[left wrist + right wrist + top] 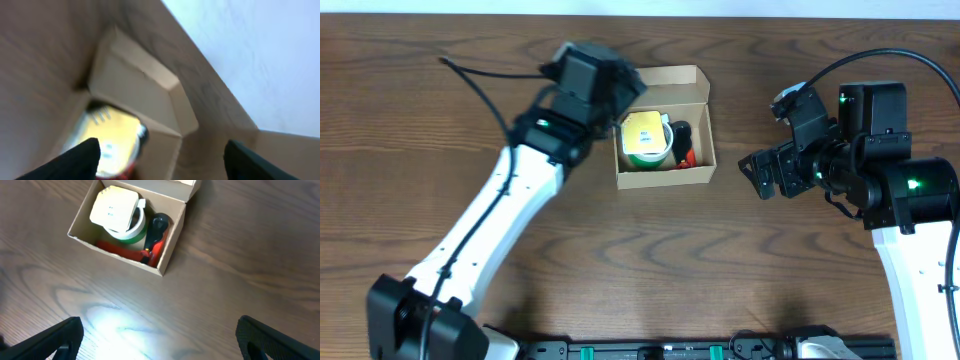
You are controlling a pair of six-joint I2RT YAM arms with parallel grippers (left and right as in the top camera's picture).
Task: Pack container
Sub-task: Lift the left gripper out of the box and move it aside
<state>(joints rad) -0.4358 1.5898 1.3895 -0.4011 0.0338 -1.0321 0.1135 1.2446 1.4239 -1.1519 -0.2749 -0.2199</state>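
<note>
The container (698,175) is a tan cardboard box on the wooden table, open, with its flap lid (672,82) folded back. Inside lie a green tape roll with a yellow-white top (646,140) and a red and black tool (682,145). The box also shows in the right wrist view (170,250) and, blurred, in the left wrist view (150,95). My left gripper (160,162) is open and empty, hovering just over the box's left rear corner. My right gripper (157,340) is open and empty, above bare table to the right of the box.
The wooden table (640,260) spreads around the box. A pale wall or floor (260,60) shows beyond the table's far edge. A black cable (480,75) trails from the left arm at the back left.
</note>
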